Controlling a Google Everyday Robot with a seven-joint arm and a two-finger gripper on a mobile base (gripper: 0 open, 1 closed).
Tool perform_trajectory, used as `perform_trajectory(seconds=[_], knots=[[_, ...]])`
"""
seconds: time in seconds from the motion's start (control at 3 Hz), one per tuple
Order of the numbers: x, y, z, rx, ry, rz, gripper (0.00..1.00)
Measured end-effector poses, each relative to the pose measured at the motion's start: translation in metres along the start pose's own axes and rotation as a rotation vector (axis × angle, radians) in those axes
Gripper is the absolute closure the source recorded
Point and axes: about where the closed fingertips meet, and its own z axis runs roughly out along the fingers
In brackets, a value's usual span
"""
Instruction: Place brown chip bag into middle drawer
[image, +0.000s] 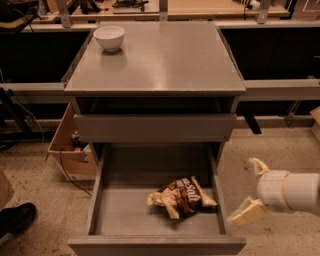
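Observation:
The brown chip bag (182, 196) lies crumpled on the floor of the open middle drawer (122, 215), towards its right side, with white lettering up. My gripper (248, 192) is outside the drawer, to the right of its right wall and above the floor. Its two tan fingers (248, 212) are spread apart and hold nothing. The bag is free of the gripper.
A small white bowl (109, 36) stands at the back left of the cabinet top (160, 60). Another grey drawer front (155, 127) sits shut above the open drawer. A cardboard box (70, 145) stands on the floor to the left. A dark shoe (15, 217) is at the lower left.

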Motion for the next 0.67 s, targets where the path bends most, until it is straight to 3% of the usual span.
perform_trajectory(seconds=[0.33, 0.67], knots=[[0.008, -0.034, -0.023, -0.017, -0.003, -0.08, 0.0], [0.003, -0.045, -0.03, -0.018, -0.011, -0.1, 0.0]])
